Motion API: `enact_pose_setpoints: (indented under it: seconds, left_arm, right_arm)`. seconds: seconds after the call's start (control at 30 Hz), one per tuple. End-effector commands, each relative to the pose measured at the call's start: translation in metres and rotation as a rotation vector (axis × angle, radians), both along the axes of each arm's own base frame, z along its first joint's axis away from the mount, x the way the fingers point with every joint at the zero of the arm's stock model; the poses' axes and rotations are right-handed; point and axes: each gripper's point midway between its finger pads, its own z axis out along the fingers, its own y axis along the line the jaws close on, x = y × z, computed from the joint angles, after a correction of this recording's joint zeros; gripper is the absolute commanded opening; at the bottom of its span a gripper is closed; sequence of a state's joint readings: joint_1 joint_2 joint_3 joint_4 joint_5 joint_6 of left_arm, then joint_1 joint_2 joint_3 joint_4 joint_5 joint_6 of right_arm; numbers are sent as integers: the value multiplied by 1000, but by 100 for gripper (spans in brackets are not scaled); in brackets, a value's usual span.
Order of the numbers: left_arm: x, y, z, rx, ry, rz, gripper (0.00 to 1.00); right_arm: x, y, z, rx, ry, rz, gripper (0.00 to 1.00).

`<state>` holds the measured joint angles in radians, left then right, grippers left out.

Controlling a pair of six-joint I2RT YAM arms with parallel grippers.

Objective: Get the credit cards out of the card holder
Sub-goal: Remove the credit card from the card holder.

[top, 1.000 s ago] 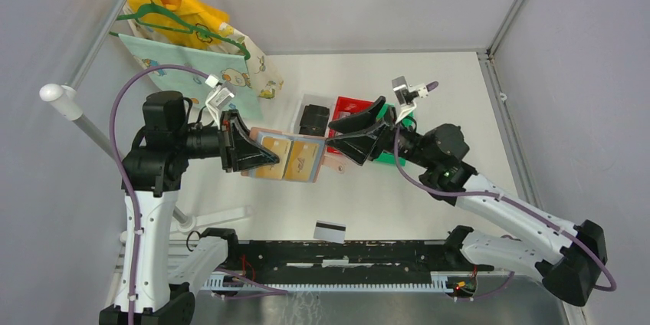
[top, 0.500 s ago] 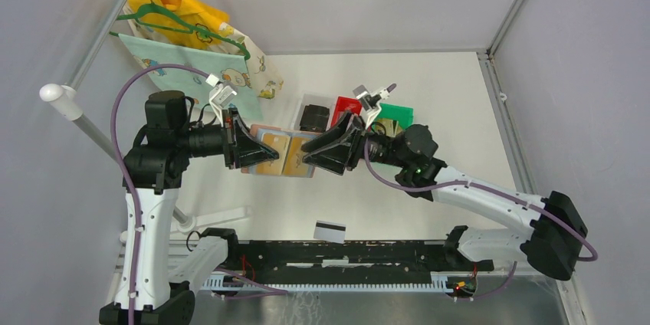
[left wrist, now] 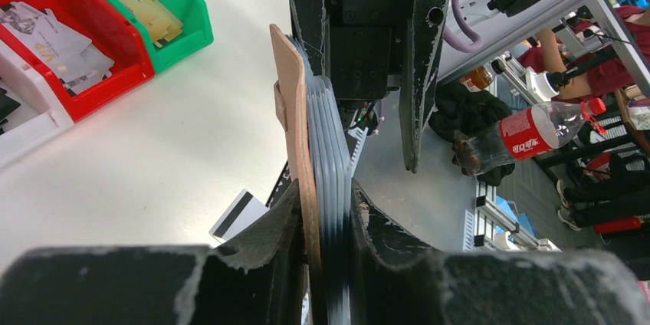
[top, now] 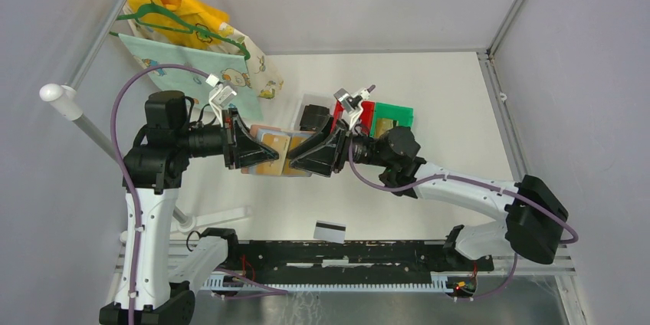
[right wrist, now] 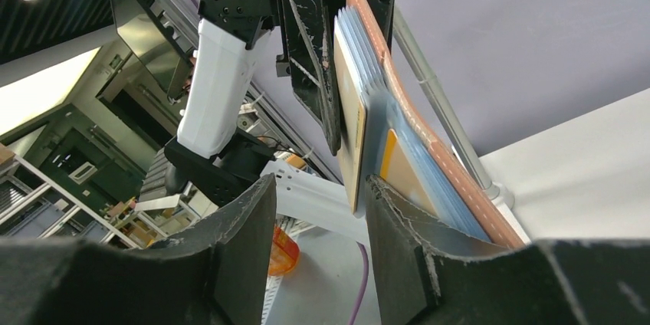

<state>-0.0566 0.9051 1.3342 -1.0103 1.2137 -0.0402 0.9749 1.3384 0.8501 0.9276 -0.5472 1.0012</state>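
Left pincer (left wrist: 326, 202) is clamped tight on one end of the card holder (left wrist: 295, 110), holding it up in the air over the counter (top: 444, 110), opened out with the pockets fanned. From its wrist cam you can see the brown leather back and the stack of clear bluish sleeves squeezed between the fingers.

Right pincer (right wrist: 322, 183) is at the opposite end with its jaws apart. A tan card (right wrist: 351, 126) poking out of the sleeves sits between its fingers, close to one and with a clear gap to the other, so no grip on it.

Stuff around: one white card with a black stripe (top: 329, 231) lies flat on the counter near the arm bases, well apart from the holder. Behind the holder there's a white bin (top: 306, 103), a red bin (left wrist: 115, 72) with papers and a green bin (left wrist: 184, 26) with tan cards. In the top view the right arm blocks a good part of them. A green hanger (top: 192, 26) with printed fabric hangs on the rail at the back left.
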Motion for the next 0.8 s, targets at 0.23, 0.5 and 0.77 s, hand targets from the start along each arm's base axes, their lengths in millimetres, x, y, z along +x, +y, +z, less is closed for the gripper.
enact_pose_setpoints:
  seconds: [0.23, 0.5, 0.77]
  left_arm:
    - [-18, -3, 12, -33, -76, -85, 17]
    - [-24, -2, 8, -29, -74, -98, 20]
    - [1, 5, -14, 70, -64, 7, 21]
  right_arm:
    - [-4, 6, 38, 119, -37, 49, 41]
    - [12, 20, 30, 56, -13, -2, 22]
    - [35, 28, 13, -79, -16, -141, 29]
